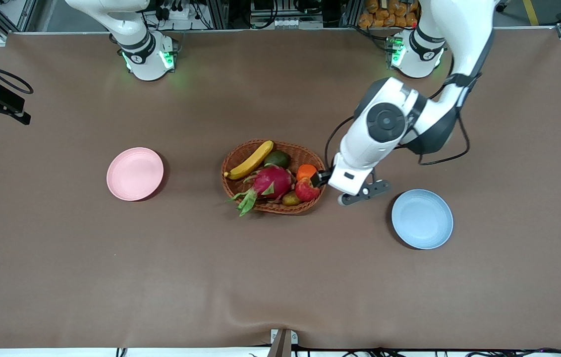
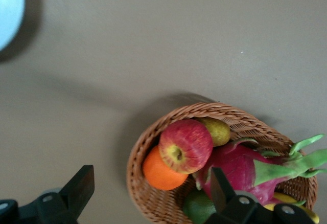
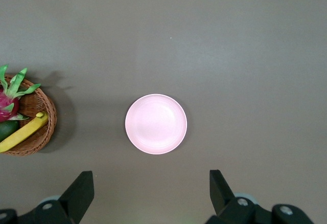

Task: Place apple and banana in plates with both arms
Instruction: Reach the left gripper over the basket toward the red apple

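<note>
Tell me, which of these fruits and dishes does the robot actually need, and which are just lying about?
Needed for the job:
- apple, in the wicker basket
- banana, in the same basket
- pink plate
- blue plate
- left gripper, open by the apple
- right gripper, open high at the left edge of the table

Just lying about:
- dragon fruit
- orange
- avocado
- pear

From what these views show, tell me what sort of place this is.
Probably a robotics lab test bench: two white robot arms on green-lit bases, the left gripper open over a brown wicker basket of fruit, aluminium framing and cabling along the brown-covered table.
</note>
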Available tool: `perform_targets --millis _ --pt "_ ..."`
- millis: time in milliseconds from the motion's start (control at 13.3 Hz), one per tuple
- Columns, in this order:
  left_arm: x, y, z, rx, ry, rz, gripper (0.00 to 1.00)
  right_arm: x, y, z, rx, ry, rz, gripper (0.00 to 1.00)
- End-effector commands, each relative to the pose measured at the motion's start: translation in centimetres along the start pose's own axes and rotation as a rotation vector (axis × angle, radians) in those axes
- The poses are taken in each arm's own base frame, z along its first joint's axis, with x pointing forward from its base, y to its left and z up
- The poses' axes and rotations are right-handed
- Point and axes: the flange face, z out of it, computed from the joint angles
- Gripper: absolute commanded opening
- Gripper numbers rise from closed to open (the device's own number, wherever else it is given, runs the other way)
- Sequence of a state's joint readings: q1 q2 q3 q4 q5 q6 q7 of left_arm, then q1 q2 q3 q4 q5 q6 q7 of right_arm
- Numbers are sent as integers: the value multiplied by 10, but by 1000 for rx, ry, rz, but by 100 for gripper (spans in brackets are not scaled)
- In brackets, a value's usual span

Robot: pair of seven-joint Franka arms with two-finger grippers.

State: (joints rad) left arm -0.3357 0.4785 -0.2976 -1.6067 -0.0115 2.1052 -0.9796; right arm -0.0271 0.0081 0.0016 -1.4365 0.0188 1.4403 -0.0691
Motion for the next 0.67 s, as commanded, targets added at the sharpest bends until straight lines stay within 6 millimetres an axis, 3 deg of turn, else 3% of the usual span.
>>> perform_targets --millis 0,600 --pt "-2 11 30 -15 -2 -41 100 -1 -1 -1 0 -5 11 100" --pt "-6 25 88 -59 -7 -81 100 -2 -1 -1 0 -9 11 100"
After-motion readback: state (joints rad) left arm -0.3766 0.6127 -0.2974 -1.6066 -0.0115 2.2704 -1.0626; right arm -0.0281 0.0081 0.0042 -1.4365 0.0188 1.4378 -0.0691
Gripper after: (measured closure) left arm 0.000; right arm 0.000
